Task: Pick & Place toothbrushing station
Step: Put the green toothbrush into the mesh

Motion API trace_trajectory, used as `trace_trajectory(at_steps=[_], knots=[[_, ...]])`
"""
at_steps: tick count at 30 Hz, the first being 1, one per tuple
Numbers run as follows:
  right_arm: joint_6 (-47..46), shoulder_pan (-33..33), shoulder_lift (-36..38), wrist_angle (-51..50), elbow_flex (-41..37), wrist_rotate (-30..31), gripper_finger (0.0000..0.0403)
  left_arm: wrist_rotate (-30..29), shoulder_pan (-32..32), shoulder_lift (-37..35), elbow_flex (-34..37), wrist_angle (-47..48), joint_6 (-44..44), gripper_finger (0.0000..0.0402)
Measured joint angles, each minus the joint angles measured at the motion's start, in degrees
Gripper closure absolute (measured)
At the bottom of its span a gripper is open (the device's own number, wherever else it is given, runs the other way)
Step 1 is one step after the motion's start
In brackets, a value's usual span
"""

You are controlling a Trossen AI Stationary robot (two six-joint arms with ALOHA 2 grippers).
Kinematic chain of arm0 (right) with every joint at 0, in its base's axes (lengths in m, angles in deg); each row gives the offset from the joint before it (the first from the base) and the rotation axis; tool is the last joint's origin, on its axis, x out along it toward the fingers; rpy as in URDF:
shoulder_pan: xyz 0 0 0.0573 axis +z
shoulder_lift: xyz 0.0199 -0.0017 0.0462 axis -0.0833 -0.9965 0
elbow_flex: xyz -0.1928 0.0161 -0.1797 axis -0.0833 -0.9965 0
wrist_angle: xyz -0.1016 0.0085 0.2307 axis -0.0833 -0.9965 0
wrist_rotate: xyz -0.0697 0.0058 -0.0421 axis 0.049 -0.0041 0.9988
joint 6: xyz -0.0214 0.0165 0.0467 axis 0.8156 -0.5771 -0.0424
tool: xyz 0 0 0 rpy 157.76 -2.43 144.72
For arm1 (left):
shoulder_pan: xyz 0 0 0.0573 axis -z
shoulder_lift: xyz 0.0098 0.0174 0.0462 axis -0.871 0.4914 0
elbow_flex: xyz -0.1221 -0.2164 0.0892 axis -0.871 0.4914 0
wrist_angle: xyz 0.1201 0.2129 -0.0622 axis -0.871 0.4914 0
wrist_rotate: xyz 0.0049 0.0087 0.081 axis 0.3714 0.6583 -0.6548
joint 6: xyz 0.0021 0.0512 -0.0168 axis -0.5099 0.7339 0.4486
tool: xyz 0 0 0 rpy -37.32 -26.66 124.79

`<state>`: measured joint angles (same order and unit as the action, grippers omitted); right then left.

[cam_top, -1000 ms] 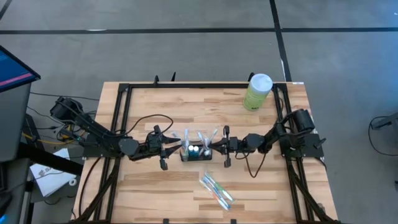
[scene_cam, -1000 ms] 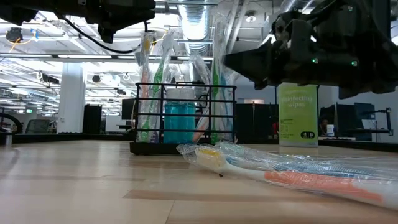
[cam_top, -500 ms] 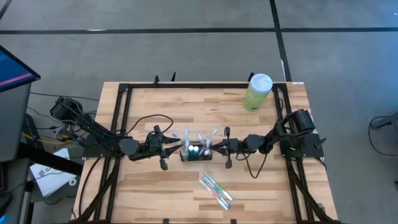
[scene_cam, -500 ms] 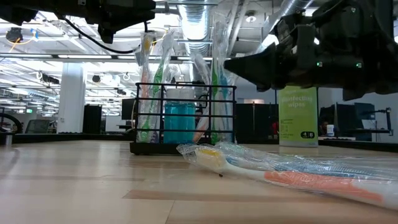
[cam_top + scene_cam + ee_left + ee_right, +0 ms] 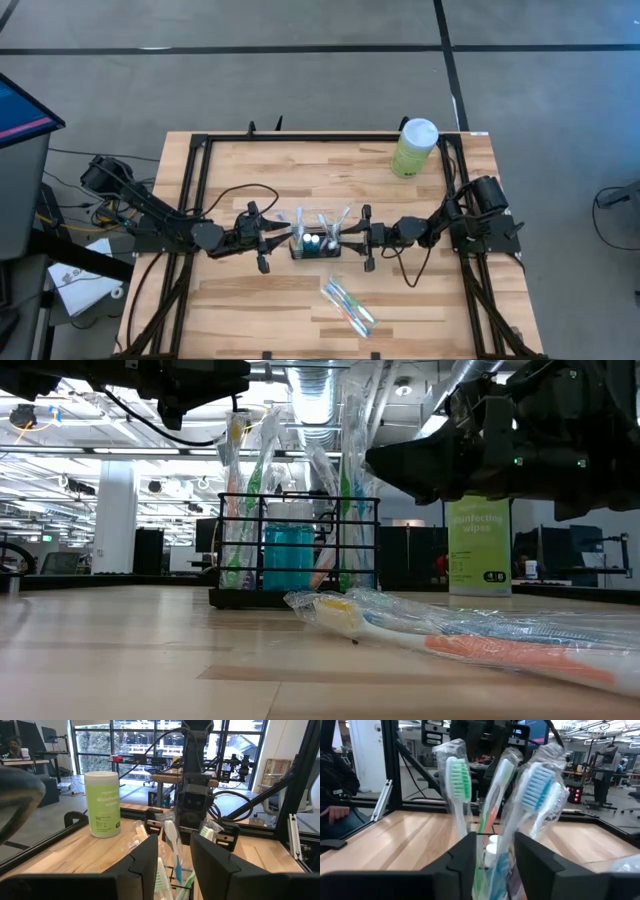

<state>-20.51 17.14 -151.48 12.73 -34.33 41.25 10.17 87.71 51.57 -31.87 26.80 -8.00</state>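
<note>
So the toothbrushing station (image 5: 315,244) is a small, low black wire holder, rectangular, sitting upright and flat on the wooden bench (image 5: 260,310), roughly mid-bench. Landmark-wise, it's well apart from the green wipes canister (image 5: 414,148), which stands at the far right corner; the holder is nearer the front and off to its left. It's stuffed with plastic-wrapped toothbrushes (image 5: 459,785) standing bristles-up and fanning outward, green, blue and orange ones. Teal-blue tubes (image 5: 288,557) with white caps stand in a middle compartment. From table height it sits level, base flat on the wood.
</note>
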Motion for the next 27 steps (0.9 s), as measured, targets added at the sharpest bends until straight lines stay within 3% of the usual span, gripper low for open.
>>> trace_trajectory(at_steps=[8,14,23,27], knots=[[0.11,1.61,6.38,-1.13,-2.77,4.57,0.0270,-0.01,-0.02,-0.01,0.01,0.00,0.00,0.0293],[-3.69,3.06,12.44,-12.38,-3.79,4.71,0.0292,-0.01,0.00,0.00,0.00,0.00,0.00,0.0293],[-14.78,5.21,19.94,-35.82,-0.24,0.06,0.0301,0.00,0.00,0.00,0.01,0.00,0.00,0.0293],[-19.32,6.50,23.53,-43.76,1.27,-6.48,0.0301,0.00,0.00,-0.01,0.00,0.00,0.00,0.0293]])
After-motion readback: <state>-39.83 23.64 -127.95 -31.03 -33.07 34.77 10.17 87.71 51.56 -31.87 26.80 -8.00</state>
